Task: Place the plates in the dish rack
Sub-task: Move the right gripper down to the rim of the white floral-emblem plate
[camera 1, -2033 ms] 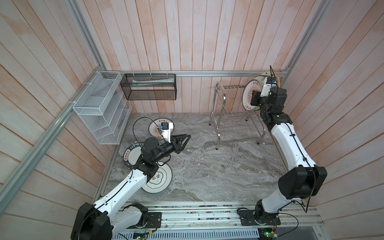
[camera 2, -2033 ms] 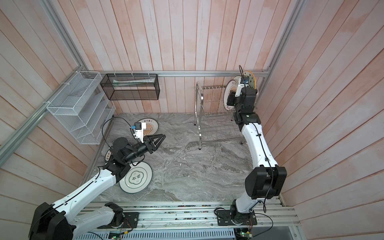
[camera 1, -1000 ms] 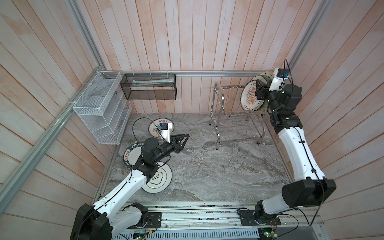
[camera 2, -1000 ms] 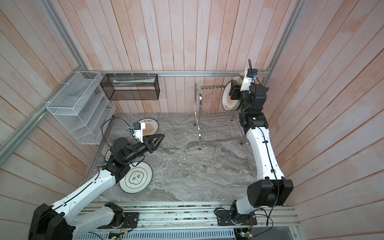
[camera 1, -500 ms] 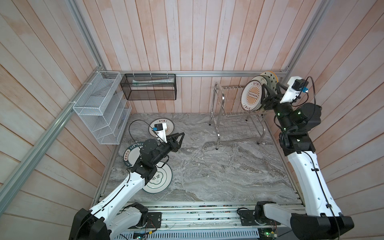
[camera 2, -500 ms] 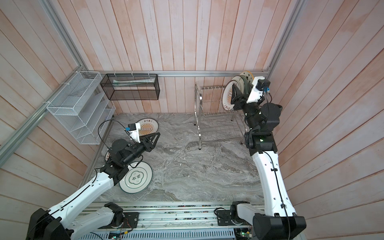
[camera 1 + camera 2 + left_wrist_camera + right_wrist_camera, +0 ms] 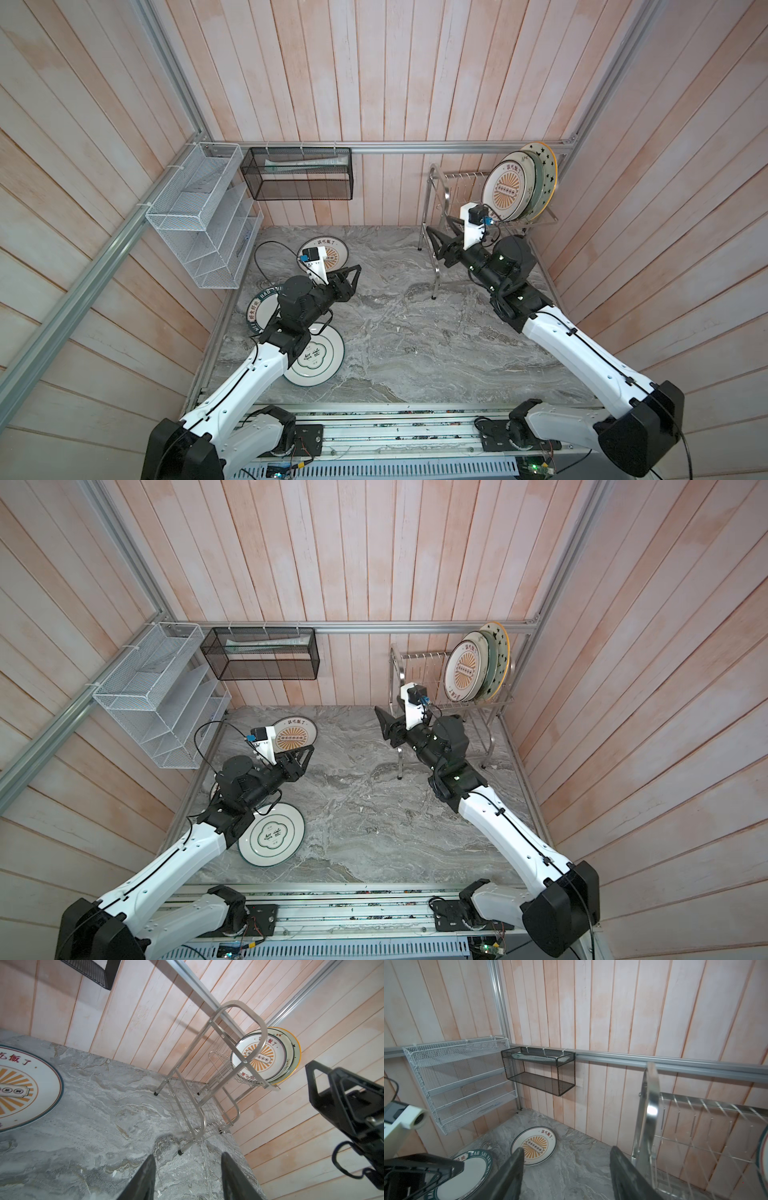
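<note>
Plates, racked: orange-sunburst plate (image 7: 508, 189) stood on edge in the upper tier of the dish rack (image 7: 435, 183), at the end nearest the right wall. More plates nested close behind it, the rearmost a yellow-rimmed star plate (image 7: 547, 164). How many stood between could not be told. Packing them at one end apparently kept the prongs toward the looped side frame free for further loads.

Plates, unracked: three lay flat on the bench (image 7: 415, 332), well apart from the rack and all on the left arm's side.
- Second sunburst plate (image 7: 334, 255), near the back wall.
- Dark-green lettered plate (image 7: 258, 305), partly hidden under the arm.
- Green-ringed white plate (image 7: 322, 363), nearest the front.

The job looked roughly half done.

Left fingers (image 7: 143, 1178): spread, holding nothing, hung above bare bench just beside the second sunburst plate and aimed toward the rack. They were probably placed to work a flat plate's rim up off the stone.

Right fingers (image 7: 510, 1176): spread, empty, high beside the rack's side frame and clear of the racked plates. From there they seemed free to receive the next plate.

Fixtures: white mesh shelf (image 7: 199, 216) and black mesh box (image 7: 299, 174) hung on the walls, outside the loading.
</note>
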`<state>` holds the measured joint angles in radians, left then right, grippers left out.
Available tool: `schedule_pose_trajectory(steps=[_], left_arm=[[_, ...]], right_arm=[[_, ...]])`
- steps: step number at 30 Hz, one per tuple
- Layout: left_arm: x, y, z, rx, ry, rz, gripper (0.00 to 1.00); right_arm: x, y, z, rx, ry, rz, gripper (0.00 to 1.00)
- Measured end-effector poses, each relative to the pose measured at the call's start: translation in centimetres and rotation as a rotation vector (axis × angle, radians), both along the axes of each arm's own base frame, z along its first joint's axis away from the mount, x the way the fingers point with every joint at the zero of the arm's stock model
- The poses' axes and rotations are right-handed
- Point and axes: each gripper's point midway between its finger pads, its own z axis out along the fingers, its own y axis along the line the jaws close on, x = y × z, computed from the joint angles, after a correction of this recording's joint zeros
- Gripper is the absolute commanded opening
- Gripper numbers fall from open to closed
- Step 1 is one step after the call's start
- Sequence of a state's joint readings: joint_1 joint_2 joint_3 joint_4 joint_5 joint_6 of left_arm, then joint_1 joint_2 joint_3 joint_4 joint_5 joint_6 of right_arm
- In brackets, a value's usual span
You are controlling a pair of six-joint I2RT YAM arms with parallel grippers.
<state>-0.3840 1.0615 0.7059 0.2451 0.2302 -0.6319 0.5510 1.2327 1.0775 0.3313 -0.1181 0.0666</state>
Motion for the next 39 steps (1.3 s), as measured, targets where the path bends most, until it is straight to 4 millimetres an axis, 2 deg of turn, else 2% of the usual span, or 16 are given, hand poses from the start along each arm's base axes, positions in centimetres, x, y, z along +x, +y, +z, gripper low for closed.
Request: schedule_pose_trajectory(steps=[6, 9, 14, 17, 24, 29, 33, 39], left_arm=[[1.5, 2.8, -3.1, 0.001, 0.133, 0.087, 0.52], [2.1, 4.1, -4.4, -0.006, 0.189, 0.131, 0.51], [2.2, 5.0, -5.6, -0.006, 0.243, 0.164, 0.52], [2.1, 5.6, -6.4, 0.003, 0.278, 0.194, 0.52], [2.1, 8.5, -8.7, 0.026, 0.37, 0.299, 0.52], [1.5, 10.8, -11.5, 0.02, 0.453, 0.365, 0.52], [0.8, 11.3, -13.2, 0.021, 0.512, 0.371, 0.51], [0.7, 11.2, -13.9, 0.014, 0.539, 0.354, 0.52]], right_arm=[[-0.8, 2.1, -3.3, 0.023, 0.068, 0.051, 0.64], [-0.6, 2.6, -6.3, 0.044, 0.146, 0.052, 0.64], [-0.7, 3.5, -12.8, 0.052, 0.315, 0.054, 0.64], [-1.2, 3.9, -15.4, 0.077, 0.4, 0.07, 0.62], [-1.9, 5.9, -18.6, 0.119, 0.534, 0.138, 0.61], [-2.3, 7.9, -21.5, 0.117, 0.644, 0.205, 0.52], [-2.5, 10.5, -24.1, 0.099, 0.751, 0.281, 0.48], [-5.5, 14.9, -27.6, 0.082, 0.921, 0.426, 0.46]])
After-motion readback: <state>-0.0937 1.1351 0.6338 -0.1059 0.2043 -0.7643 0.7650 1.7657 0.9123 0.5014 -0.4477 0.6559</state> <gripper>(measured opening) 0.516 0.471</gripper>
